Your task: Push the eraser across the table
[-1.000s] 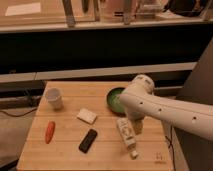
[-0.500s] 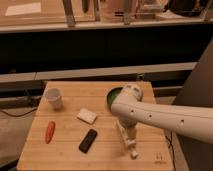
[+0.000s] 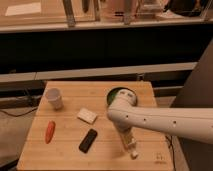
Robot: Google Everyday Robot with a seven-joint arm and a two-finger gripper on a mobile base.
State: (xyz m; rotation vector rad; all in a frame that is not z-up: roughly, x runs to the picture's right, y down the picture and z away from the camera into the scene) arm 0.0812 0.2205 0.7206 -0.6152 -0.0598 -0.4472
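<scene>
Wooden table (image 3: 65,155), dark room behind, jaws near the bottle (image 3: 130,144)

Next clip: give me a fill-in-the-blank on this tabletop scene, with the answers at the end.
1. The orange thing left of the eraser is a ____.
2. The gripper hangs over the table, to the ____ of the eraser in the view, apart from it.
3. The arm partly hides a bowl coloured ____.
4. Beyond the cream block, near the far left corner, stands a white ____.
Missing words: carrot; right; green; cup.
</scene>
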